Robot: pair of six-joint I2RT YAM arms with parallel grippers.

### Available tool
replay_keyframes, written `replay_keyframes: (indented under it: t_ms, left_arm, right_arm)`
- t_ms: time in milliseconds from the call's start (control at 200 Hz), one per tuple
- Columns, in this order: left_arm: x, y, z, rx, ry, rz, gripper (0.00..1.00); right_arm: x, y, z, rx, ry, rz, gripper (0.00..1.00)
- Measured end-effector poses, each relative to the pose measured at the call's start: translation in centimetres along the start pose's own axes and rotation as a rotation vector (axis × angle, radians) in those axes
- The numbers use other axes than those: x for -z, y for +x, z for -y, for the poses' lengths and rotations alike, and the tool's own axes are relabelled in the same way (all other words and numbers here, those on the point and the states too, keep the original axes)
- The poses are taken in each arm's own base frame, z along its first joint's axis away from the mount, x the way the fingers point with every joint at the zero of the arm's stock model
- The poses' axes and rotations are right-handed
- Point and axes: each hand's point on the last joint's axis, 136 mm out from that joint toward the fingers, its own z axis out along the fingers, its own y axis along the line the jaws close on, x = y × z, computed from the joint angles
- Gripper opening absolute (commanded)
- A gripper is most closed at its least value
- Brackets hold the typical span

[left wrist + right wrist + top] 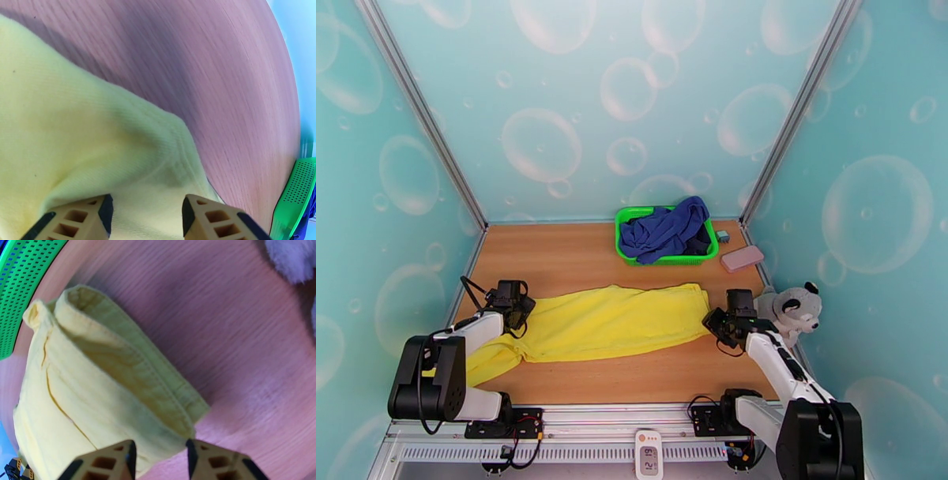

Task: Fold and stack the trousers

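Landmark: green basket [621, 234] at the far side of the table [553, 260], with a dark blue cloth [667, 227] heaped in it.
Task item: yellow trousers [608, 324], flat on the wood on the near side of the basket. The waist end lies just nearer than the basket's right half, and the legs run well off to its left.
Hidden: the leg ends pass under the left arm and cannot be seen.
Left tool: left gripper [523, 309], nearer than the basket and well to its left, at the trousers' far edge. Wrist view shows the jaws apart over a ridge of cloth with nothing pinched. The finger bases are cut off by the frame.
Right tool: right gripper [715, 322], near-right of the basket at the waistband. The jaws are parted and the hem corner is just at the gap, possibly touching; too blurred to tell.
Blur: the wood is smeared in the right wrist view.
Strays: pink flat thing [742, 258] and small grey thing [722, 236] just right of the basket. Plush toy [790, 308] sits nearer, by the right arm.
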Motion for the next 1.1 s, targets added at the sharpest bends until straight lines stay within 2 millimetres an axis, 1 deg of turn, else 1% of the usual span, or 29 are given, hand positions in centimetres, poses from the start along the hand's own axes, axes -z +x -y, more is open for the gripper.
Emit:
replay_keyframes:
  t_ms: [85, 120, 285, 370, 540, 615, 680, 780, 825, 875, 925, 995, 1100]
  left_arm:
    - [0.0, 0.0, 0.0, -0.003, 0.001, -0.001, 0.52]
    - [0.0, 0.0, 0.0, -0.005, 0.001, -0.002, 0.51]
    - [0.0, 0.1, 0.1, -0.006, 0.003, -0.004, 0.51]
    - [0.0, 0.1, 0.0, -0.006, 0.004, -0.004, 0.51]
    - [0.0, 0.1, 0.1, -0.005, 0.005, -0.003, 0.52]
    - [0.0, 0.1, 0.1, -0.006, 0.005, -0.003, 0.52]
    - [0.0, 0.1, 0.1, -0.006, 0.005, -0.003, 0.52]
    - [0.0, 0.1, 0.1, -0.006, 0.005, -0.003, 0.52]
    - [0.0, 0.1, 0.1, -0.006, 0.005, -0.003, 0.52]
    - [0.0, 0.1, 0.1, -0.006, 0.005, -0.004, 0.52]
    - [0.1, 0.1, 0.1, -0.006, 0.007, -0.007, 0.52]
    - [0.1, 0.2, 0.2, -0.006, 0.012, -0.012, 0.52]
    - [0.1, 0.3, 0.3, -0.008, 0.016, -0.019, 0.53]
  right_arm:
    - [-0.3, 0.0, 0.0, 0.002, 0.0, -0.007, 0.36]
    - [-0.3, -0.1, -0.1, 0.006, -0.005, -0.004, 0.31]
    - [-0.6, -0.4, -0.5, 0.025, -0.02, 0.004, 0.14]
    - [-0.8, -0.5, -0.5, 0.028, -0.021, 0.003, 0.0]
    - [-1.0, -0.5, -0.8, 0.038, -0.035, -0.001, 0.0]
    - [-0.7, -0.9, -0.9, 0.049, -0.034, 0.004, 0.0]
    - [-0.1, -2.0, -1.0, 0.055, -0.036, 0.025, 0.0]
    - [1.4, -4.5, -1.4, 0.061, -0.047, 0.086, 0.0]
    - [1.9, -5.6, -1.2, 0.059, -0.048, 0.111, 0.0]
    - [2.4, -6.3, -0.9, 0.055, -0.047, 0.125, 0.0]
    - [2.6, -6.5, -0.4, 0.048, -0.041, 0.128, 0.0]
    - [2.8, -6.3, 0.4, 0.037, -0.034, 0.115, 0.0]
    - [3.4, -6.0, 0.4, 0.043, -0.04, 0.115, 0.0]
